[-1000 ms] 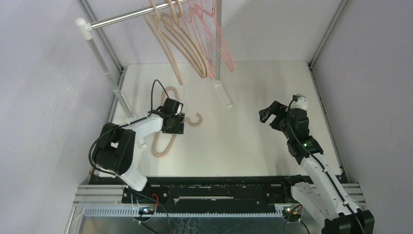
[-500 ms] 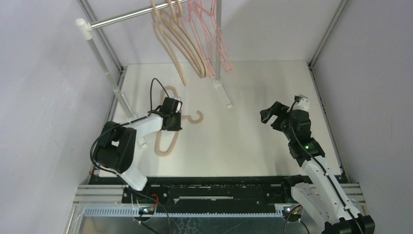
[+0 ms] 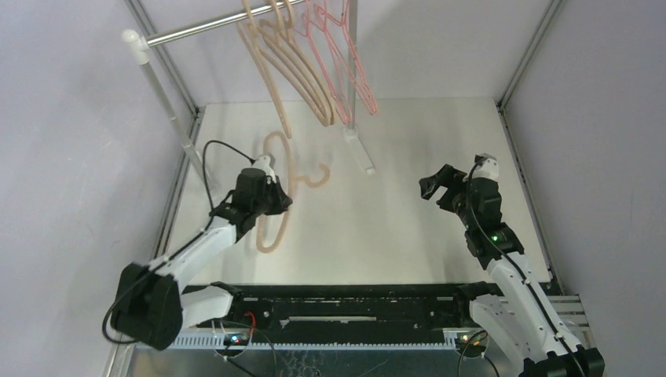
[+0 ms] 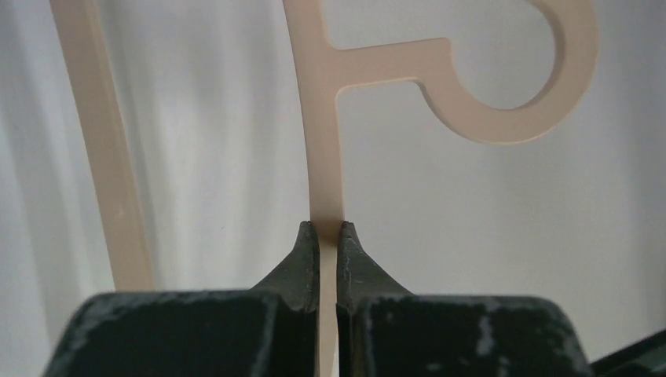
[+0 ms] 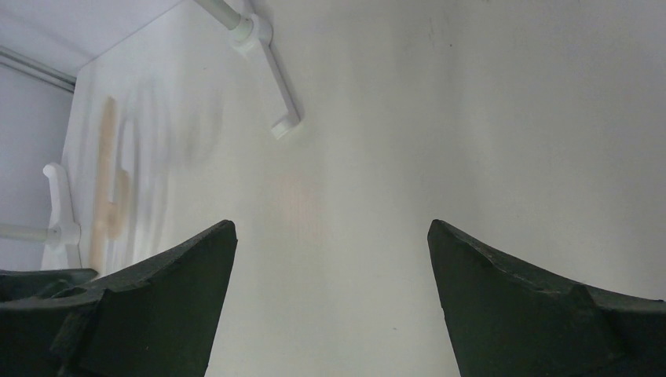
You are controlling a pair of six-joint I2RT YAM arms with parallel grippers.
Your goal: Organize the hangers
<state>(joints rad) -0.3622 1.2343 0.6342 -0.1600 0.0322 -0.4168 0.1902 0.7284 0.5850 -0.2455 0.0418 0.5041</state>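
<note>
A beige hanger (image 3: 276,229) sits over the left of the white table, its hook (image 3: 316,180) pointing right. My left gripper (image 3: 279,198) is shut on its long bar; in the left wrist view the two black jaws pinch the thin beige bar (image 4: 323,141) just below where the hook (image 4: 503,118) branches off. Several beige hangers (image 3: 292,75) and thin pink-red hangers (image 3: 347,67) hang from the silver rail (image 3: 204,29) at the back. My right gripper (image 3: 433,187) stands open above the table's right half, with nothing between its fingers (image 5: 181,275).
The rail rests on white posts: one slants down at the left (image 3: 166,98), the other ends in a white foot (image 3: 361,155) near the table's middle back, which the right wrist view also shows (image 5: 271,75). Grey walls close both sides.
My left gripper has shut on the beige hanger's bar, and the left arm has risen, turning the hanger more upright. The hanging hangers swing slightly. The right arm is still.
</note>
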